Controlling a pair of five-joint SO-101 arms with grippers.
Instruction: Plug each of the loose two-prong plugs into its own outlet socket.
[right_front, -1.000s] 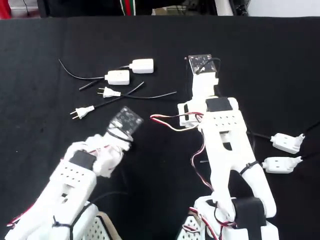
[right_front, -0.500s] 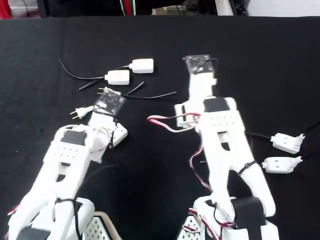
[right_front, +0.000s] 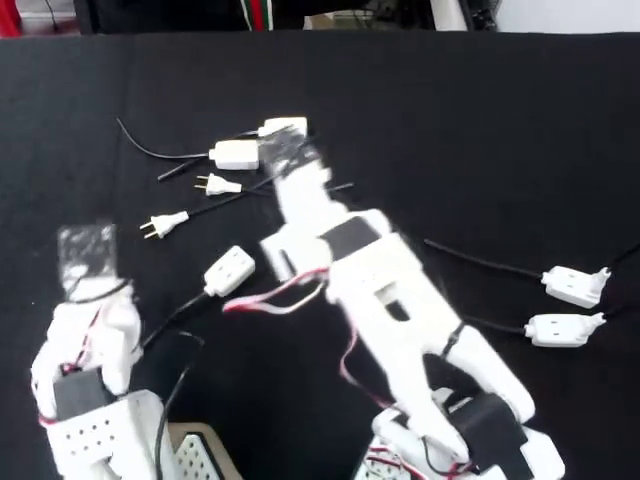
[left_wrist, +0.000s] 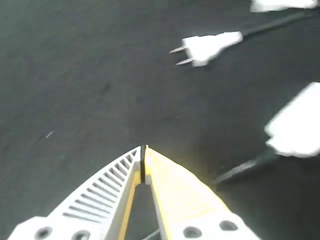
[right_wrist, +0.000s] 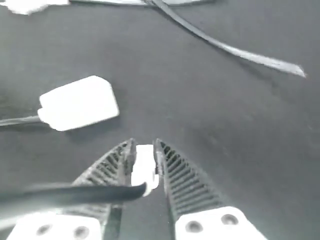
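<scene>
Two loose two-prong plugs (right_front: 218, 185) (right_front: 165, 224) lie at the left on the black table. Behind them are two white outlet sockets (right_front: 285, 128) (right_front: 237, 154), and a third socket (right_front: 228, 270) lies nearer the front. My right gripper (right_front: 288, 158) (right_wrist: 144, 143) hangs beside the near socket, shut on a small white plug (right_wrist: 145, 167) with a black cord; its prongs are hidden. One socket (right_wrist: 77, 102) lies just beyond its fingers. My left gripper (right_front: 85, 248) (left_wrist: 143, 148) is shut and holds nothing, at the front left, short of a plug (left_wrist: 207, 47) and a socket (left_wrist: 295, 125).
Two more white sockets (right_front: 572, 285) (right_front: 560, 328) with black cords lie at the right edge. Thin black cords (right_front: 150, 152) trail across the left back of the table. The far right corner of the cloth is bare.
My left arm pulled back from the plugs to the front left, uncovering the near socket. My right arm swung left from the table's middle to the near socket.
</scene>
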